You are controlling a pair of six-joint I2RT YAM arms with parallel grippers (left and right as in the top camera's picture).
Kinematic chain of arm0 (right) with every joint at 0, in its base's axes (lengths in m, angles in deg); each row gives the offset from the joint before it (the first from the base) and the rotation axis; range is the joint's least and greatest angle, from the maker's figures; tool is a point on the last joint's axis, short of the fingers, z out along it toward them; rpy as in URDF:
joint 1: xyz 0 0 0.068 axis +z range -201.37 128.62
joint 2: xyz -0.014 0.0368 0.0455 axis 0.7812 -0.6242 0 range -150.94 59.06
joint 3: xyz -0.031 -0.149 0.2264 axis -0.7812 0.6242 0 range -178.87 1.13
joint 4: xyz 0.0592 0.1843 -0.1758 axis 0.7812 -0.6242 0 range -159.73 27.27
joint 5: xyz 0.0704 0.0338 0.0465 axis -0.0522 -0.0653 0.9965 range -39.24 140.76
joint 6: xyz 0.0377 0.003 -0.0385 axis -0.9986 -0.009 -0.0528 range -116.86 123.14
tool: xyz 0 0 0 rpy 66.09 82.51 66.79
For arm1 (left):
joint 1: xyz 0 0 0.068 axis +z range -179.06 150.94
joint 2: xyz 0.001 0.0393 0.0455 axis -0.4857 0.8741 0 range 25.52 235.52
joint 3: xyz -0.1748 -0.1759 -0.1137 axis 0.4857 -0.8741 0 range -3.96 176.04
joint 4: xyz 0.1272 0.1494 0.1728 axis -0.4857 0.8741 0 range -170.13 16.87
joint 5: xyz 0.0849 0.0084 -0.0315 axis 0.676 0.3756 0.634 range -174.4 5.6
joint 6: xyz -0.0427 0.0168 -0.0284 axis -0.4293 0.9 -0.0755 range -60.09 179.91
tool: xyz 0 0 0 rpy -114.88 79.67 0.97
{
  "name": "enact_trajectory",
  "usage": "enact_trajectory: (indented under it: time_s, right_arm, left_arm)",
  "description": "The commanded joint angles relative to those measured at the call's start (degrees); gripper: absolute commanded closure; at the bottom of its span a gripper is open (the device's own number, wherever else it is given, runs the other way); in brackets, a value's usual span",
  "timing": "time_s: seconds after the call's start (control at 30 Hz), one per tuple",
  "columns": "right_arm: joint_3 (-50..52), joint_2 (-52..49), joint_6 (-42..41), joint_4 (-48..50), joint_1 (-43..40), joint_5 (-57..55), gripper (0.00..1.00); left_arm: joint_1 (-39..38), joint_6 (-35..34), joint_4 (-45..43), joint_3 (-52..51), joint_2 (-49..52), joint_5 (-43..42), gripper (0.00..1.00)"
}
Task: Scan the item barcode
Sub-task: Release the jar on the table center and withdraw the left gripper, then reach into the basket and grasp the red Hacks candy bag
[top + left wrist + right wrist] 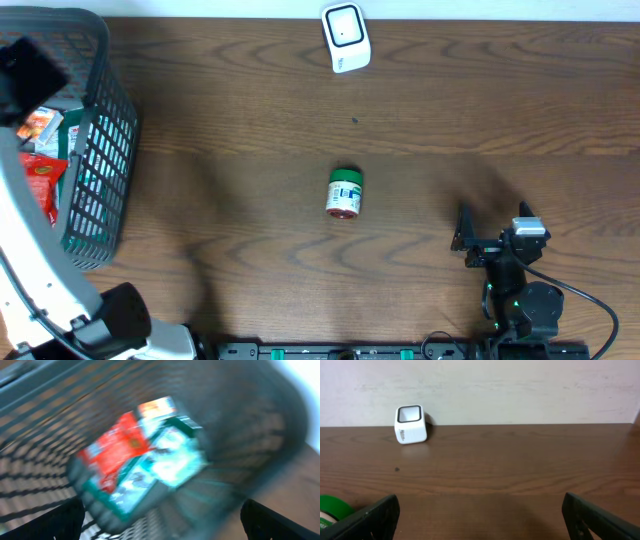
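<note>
A small jar with a green lid (344,193) lies on its side mid-table; its lid edge shows at the lower left of the right wrist view (332,510). The white barcode scanner (346,37) stands at the table's far edge, also seen from the right wrist (410,424). My left gripper (35,80) hangs open over the basket, above a red packet (117,447) and a teal box (160,467); nothing is between its fingers (162,522). That view is blurred. My right gripper (492,225) stands open and empty near the front right (482,520), right of the jar.
A dark mesh basket (105,150) holding several packaged items fills the left end of the table. A pale wall (520,390) rises behind the table's far edge. The white left arm (30,270) crosses the lower left corner.
</note>
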Motion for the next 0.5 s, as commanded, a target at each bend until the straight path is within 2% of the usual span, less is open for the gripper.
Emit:
enact_trajectory:
  time_s: [0.0, 0.2, 0.47]
  right_arm:
    - [0.07, 0.04, 0.04, -0.22, -0.72, 0.04, 0.01]
    - [0.07, 0.04, 0.04, -0.22, -0.72, 0.04, 0.01]
    - [0.07, 0.04, 0.04, -0.24, -0.72, 0.02, 0.01]
  left_arm:
    - [7.34, 2.6, 0.0, -4.87, 2.86, 1.75, 0.0]
    - [12.35, 4.52, -3.67, -14.19, 5.77, 3.32, 0.0]
    - [12.98, 10.47, -12.37, -24.92, 7.93, 3.34, 0.02]
